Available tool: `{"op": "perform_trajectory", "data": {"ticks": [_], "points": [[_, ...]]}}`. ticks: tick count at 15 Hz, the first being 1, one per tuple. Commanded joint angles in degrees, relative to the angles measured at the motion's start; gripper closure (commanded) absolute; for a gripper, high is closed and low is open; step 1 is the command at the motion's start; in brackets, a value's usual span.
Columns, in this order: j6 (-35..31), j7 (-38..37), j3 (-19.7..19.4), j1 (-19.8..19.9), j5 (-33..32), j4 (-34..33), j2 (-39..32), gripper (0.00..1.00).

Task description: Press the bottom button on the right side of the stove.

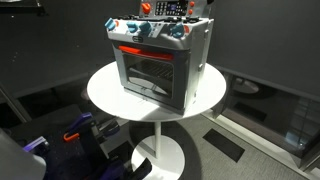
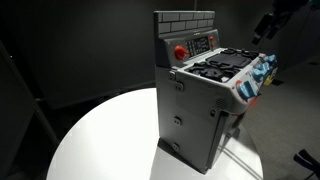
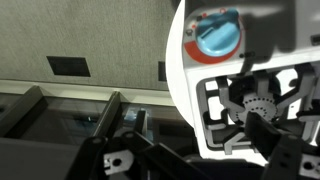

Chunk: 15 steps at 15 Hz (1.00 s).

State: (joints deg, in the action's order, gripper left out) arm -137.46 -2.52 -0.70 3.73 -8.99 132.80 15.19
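Observation:
The stove (image 1: pixel 160 65) is a small grey toy oven with a windowed door and a red bar handle, standing on a round white table (image 1: pixel 105 92). It also shows in an exterior view (image 2: pixel 200 110) from its side. Its back panel carries a round red button (image 2: pixel 180 52) and a panel of small buttons (image 2: pixel 203 43). My gripper (image 2: pixel 268 28) hangs in the air above and beyond the knob edge of the stove, touching nothing. In the wrist view the stove top (image 3: pixel 192 100) with a blue knob (image 3: pixel 217 38) and black burner grates lies below my gripper (image 3: pixel 205 160), whose fingers look apart and empty.
The table (image 2: pixel 100 140) stands on a single pedestal with a round white base (image 1: pixel 160 155). A purple and black object (image 1: pixel 80 130) lies on the floor beside it. Dark walls and windows surround the scene.

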Motion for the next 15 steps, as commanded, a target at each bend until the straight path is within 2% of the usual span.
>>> {"op": "perform_trajectory", "data": {"ticks": [1, 15], "points": [[1.29, -1.3, 0.91, -1.3, 1.86, -7.68, -6.68, 0.0], [6.28, -2.39, 1.75, -4.18, 3.52, -23.6, -20.21, 0.0]]}}
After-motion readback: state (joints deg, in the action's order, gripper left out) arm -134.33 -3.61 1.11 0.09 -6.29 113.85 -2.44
